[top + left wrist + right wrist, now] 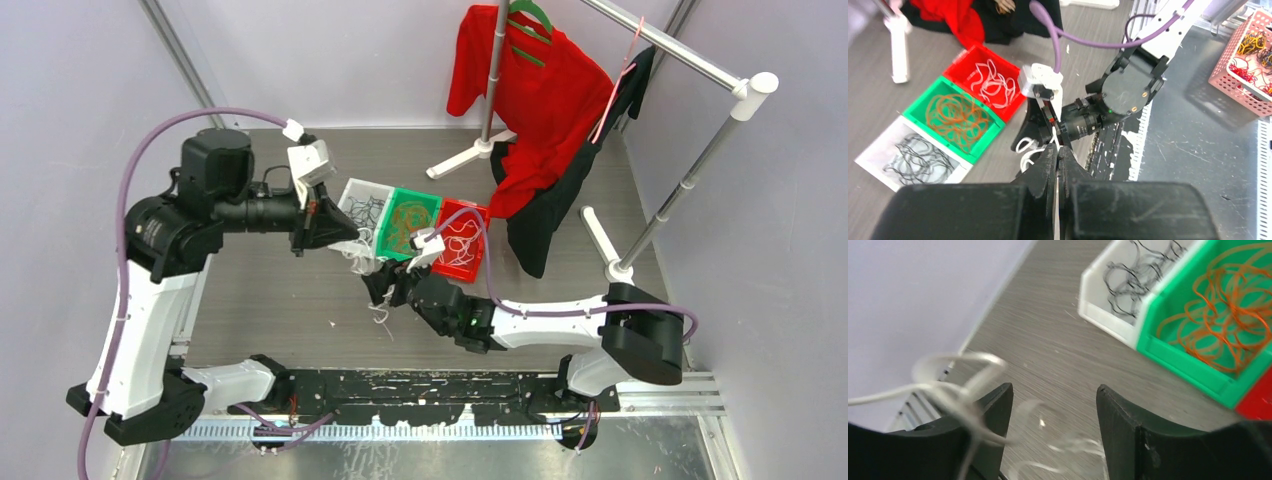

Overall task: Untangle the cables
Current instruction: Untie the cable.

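Currently the left gripper [1058, 152] has its jaws pressed together on a strand of the white cables [362, 258], a small curly knot hanging from its tips toward the table (the pinch is thin, but the strand runs straight into the closed tips). Just to the right, the right gripper [1053, 390] has its jaws well apart, with loops of the same knot draped over one finger and blurred across the gap, nothing clamped. Further right the white bin [1098, 315] holds black cables [1138, 275], the green bin [1188, 360] holds orange cables [1228, 315], and the red bin [959, 61] holds more white ones, so the sorting looks well under way. By my reading the step in hand is the second grasp: the right jaws need to close on a loop apart from the left's pinch, then the two arms draw away from each other gently, watching that the loops do not cinch tighter
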### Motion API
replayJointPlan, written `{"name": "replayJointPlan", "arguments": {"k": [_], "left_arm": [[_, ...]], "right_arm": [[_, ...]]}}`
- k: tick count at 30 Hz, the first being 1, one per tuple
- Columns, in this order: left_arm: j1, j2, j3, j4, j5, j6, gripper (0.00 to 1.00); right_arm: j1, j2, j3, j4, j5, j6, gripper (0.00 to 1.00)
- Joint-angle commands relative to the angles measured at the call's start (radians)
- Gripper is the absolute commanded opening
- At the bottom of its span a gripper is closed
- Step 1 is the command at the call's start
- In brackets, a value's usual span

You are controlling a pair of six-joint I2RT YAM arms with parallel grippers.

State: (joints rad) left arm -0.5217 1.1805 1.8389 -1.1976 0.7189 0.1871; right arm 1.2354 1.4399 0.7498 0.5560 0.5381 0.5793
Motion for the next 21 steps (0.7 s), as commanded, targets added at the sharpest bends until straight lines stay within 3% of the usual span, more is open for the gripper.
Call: {"name": "replayJointPlan", "arguments": {"k": [1,10,21], "left_arm": [[-0.004,-0.010,0.115,0.002,0.009,0.017,0.00],[-0.005,0.022,0.317,-0.033,-0.004,-0.001,0.00],[-0.004,0.019,0.384,-0.043,-0.005,0.063,0.00]], "right_arm": [[0.002,-0.049,-0.057,-0.014,0.071,0.046,0.66],[0.002,-0.092,-0.166,-0.048,0.104,0.110,0.65],[0.003,-0.204,-0.257,-0.117,0.148,0.143,0.63]]}}
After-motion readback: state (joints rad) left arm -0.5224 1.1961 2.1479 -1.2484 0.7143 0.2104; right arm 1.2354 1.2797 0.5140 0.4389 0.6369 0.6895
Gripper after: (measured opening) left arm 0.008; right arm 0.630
